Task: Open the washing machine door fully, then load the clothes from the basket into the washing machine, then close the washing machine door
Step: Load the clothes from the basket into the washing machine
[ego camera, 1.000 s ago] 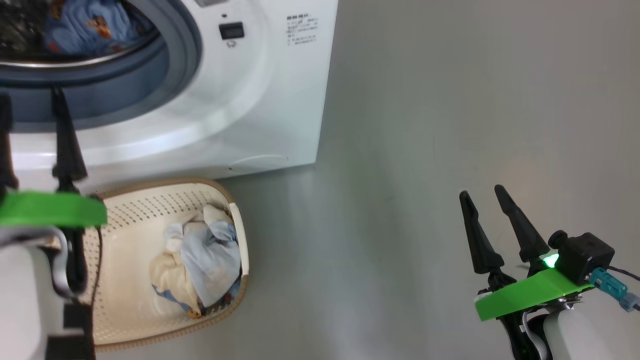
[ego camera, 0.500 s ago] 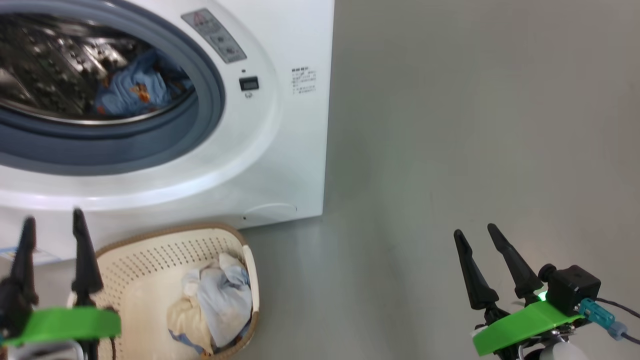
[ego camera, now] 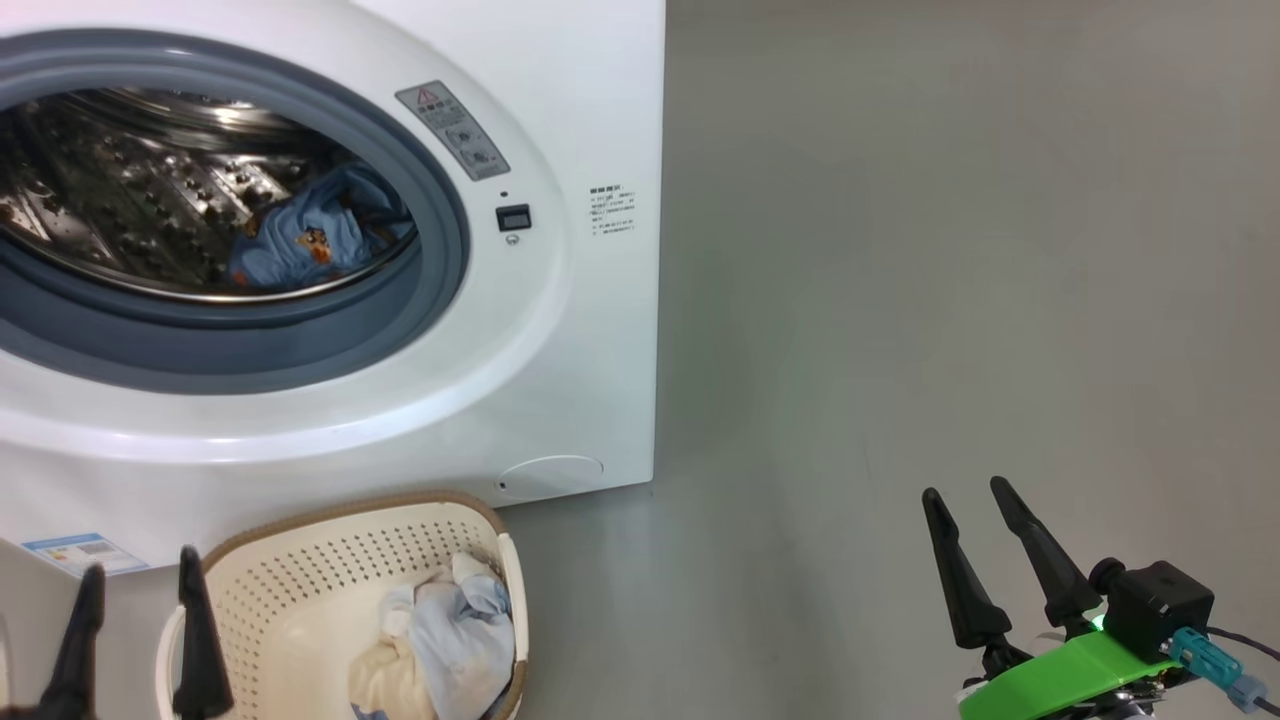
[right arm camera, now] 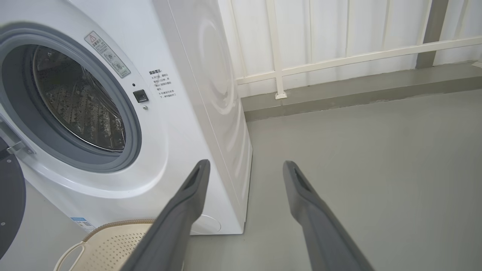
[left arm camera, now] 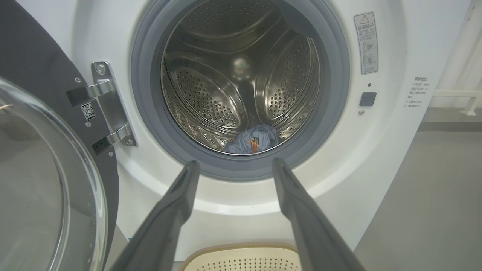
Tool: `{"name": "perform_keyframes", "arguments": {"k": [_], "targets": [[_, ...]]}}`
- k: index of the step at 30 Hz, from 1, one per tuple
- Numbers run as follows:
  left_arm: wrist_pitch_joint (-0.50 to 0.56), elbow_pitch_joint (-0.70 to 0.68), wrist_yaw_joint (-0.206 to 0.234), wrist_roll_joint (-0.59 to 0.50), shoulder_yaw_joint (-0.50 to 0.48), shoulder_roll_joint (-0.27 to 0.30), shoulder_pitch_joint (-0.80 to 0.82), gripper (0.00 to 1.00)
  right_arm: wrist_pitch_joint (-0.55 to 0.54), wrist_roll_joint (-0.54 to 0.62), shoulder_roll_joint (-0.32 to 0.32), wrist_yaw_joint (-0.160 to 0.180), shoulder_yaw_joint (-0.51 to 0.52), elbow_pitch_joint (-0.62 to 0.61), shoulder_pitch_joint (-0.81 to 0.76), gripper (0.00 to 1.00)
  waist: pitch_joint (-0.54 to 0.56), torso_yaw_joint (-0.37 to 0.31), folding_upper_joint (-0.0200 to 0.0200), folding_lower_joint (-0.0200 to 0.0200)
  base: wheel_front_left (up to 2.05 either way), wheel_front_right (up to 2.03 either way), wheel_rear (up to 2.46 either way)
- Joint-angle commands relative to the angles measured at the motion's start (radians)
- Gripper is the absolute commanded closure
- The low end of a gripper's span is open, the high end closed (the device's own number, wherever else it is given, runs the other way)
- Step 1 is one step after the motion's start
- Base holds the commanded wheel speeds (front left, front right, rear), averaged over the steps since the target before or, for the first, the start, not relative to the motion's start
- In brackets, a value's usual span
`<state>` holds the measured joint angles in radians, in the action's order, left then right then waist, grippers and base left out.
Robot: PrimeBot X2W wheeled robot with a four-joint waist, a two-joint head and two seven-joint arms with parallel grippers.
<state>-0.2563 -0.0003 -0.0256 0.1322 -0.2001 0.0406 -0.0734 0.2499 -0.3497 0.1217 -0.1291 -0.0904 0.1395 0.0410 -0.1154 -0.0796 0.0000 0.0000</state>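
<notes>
Door: glossy black round washing machine door (left arm camera: 41, 180) — swung open.
Drum: blue orange-patched garment (ego camera: 300, 240) inside white washing machine (ego camera: 560, 330).
Basket: cream perforated basket (ego camera: 290, 575) holds pale clothes (ego camera: 450, 640) — before machine.
Left tool (ego camera: 140, 570): released, empty.
Right tool (ego camera: 965, 490): released, empty.

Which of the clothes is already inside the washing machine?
The blue garment with orange patches, lying in the drum. The pale blue-white garment and cream garment are in the basket.

Door (left arm camera: 34, 169) wide open; blue garment (ego camera: 300, 245) in drum (left arm camera: 241, 75); pale clothes (ego camera: 450, 640) in basket (ego camera: 300, 570)
</notes>
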Motion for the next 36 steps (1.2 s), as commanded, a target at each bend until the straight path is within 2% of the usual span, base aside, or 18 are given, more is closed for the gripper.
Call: {"name": "perform_keyframes", "arguments": {"k": [1, 9, 13, 36], "targets": [[-0.005, -0.039, 0.015, 0.005, -0.027, 0.011, -0.011, 0.00, 0.012, 0.012, 0.009, -0.002, -0.020, -0.033, 0.000, 0.00, 0.008, -0.003, 0.0000, 0.0000, 0.00, 0.00, 0.00], [-0.005, -0.067, 0.072, 0.045, 0.003, 0.010, -0.108, 0.00, 0.012, 0.013, 0.009, -0.002, -0.009, -0.042, -0.019, 0.00, 0.027, -0.004, 0.0000, 0.0000, 0.00, 0.00, 0.00], [-0.005, -0.069, 0.083, 0.054, 0.022, 0.010, -0.119, 0.00, 0.012, 0.013, 0.008, -0.002, -0.001, -0.041, -0.028, 0.00, 0.037, 0.008, 0.0000, 0.0000, 0.00, 0.00, 0.00], [-0.006, -0.058, 0.080, 0.079, 0.053, 0.010, -0.095, 0.00, 0.012, 0.003, 0.014, -0.002, 0.003, -0.035, -0.030, 0.00, 0.028, 0.032, 0.0000, 0.0000, 0.00, 0.00, 0.00]]}}
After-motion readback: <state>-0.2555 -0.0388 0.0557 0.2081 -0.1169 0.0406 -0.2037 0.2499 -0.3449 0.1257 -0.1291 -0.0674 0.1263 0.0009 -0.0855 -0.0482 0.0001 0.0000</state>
